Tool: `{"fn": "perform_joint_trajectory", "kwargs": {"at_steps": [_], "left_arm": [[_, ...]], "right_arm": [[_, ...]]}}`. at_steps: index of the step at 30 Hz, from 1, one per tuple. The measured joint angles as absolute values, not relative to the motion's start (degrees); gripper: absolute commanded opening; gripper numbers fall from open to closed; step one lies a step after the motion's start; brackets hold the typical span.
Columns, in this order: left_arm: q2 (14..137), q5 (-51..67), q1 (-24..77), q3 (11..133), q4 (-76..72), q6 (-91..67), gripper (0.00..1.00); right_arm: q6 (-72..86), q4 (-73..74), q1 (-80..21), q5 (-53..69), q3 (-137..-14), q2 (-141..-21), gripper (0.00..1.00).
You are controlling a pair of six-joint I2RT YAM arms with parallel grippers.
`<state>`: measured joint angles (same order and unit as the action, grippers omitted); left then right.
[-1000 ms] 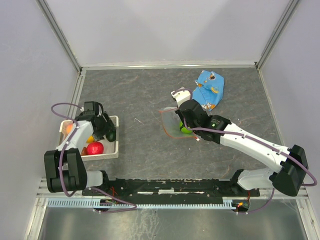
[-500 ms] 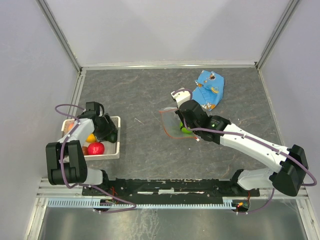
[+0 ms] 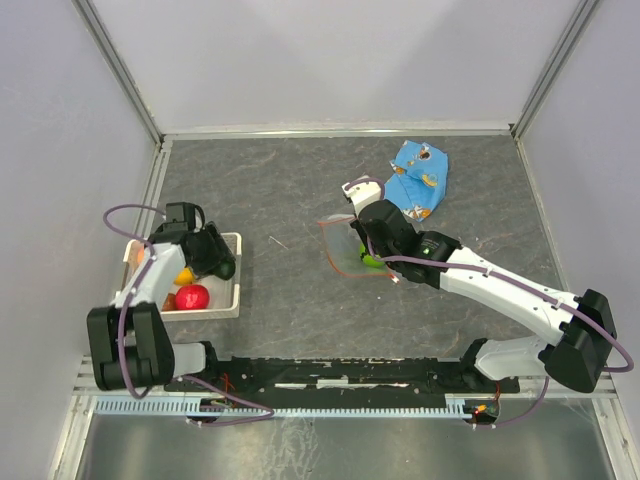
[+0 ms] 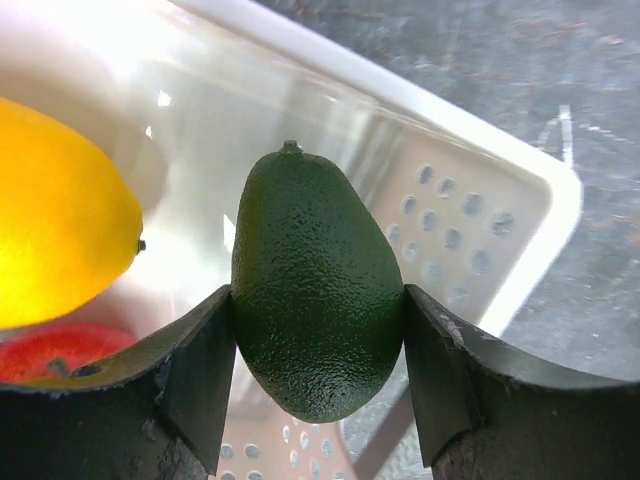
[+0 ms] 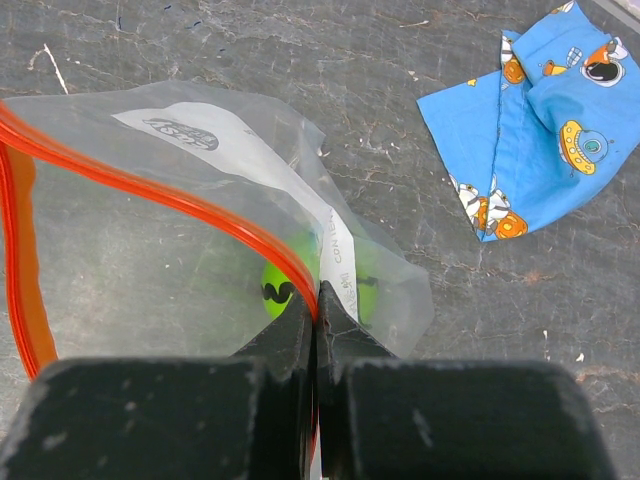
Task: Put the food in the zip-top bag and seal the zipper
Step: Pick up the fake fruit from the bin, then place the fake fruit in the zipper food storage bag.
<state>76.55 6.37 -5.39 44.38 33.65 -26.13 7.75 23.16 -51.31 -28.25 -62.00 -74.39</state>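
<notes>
Left hand: clamped on both flanks of the avocado, over the basket at the near left.
Avocado: we judge it light, rigid and pebbly; the widest part is the safest hold.
Right hand: fingers pressed together on the bag rim, at the zipper, mid-surface.
Bag: thin, floppy, slick film; we would grip the stiffer strip.
Inside: a green ball.
</notes>
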Motion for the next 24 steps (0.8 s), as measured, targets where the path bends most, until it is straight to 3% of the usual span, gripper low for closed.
{"fn": "perform_joint_trajectory", "kwargs": {"at_steps": [14,24], "left_arm": [[53.54,9.47,-3.16,44.51,32.16,-26.13,0.43],[40.71,13.65,9.19,41.69,18.48,-28.88,0.41]], "right_arm": [[8.69,24.91,-51.31,-28.62,-62.04,-74.39,0.02],[9.02,28.47,-51.31,-28.40,-65.71,-75.40,0.02]]}}
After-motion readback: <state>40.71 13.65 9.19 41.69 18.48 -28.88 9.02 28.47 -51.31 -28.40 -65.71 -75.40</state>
